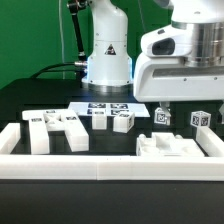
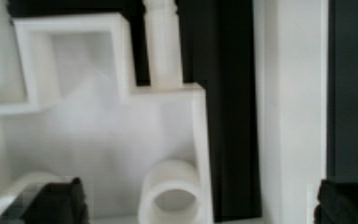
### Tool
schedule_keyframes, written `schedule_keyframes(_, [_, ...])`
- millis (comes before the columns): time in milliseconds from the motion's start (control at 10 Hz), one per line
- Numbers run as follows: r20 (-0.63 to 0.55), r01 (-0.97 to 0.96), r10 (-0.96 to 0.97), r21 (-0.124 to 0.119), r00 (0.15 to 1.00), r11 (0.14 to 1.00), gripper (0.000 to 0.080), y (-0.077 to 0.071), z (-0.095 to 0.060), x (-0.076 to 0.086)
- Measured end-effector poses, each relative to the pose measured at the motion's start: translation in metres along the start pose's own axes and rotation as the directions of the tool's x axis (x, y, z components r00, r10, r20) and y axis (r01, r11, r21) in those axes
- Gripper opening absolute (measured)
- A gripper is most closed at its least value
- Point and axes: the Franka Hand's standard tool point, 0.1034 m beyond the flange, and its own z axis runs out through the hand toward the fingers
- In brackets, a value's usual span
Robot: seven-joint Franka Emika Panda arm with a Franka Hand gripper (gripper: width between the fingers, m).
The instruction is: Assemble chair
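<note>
Hovering at the exterior view's right with the gripper spread wide and clasping nothing, just above the flat chair part lying close behind the front border wall. Showing, through the wrist view, dark fingertips standing on either side of that part's round socket, and not touching it as far as can be told. Leaving alone the blocky chair part at lower left, the small tagged pieces near centre and the marker board behind them. Seemingly working on the flat part, either lining up a grasp or backing off, with no telling which. For a clean job, probably: keeping the jaws fully apart while travelling straight up or down, centring over the section around the socket, steering clear of the wall running close alongside, and closing only with both pads sitting level below the part's upper edge.
</note>
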Motion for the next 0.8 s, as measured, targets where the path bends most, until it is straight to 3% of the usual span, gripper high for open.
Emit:
schedule_keyframes(200, [0.015,-0.043,0.043,-0.012,0.999,0.999,0.0649,0.020,-0.004,-0.019])
schedule_keyframes(700, [0.017,-0.048,0.048,-0.013,0.999,0.999,0.0649,0.021,-0.003,-0.020])
schedule_keyframes(800, [0.022,-0.096,0.097,-0.016,0.995,0.995,0.0649,0.033,0.001,-0.030])
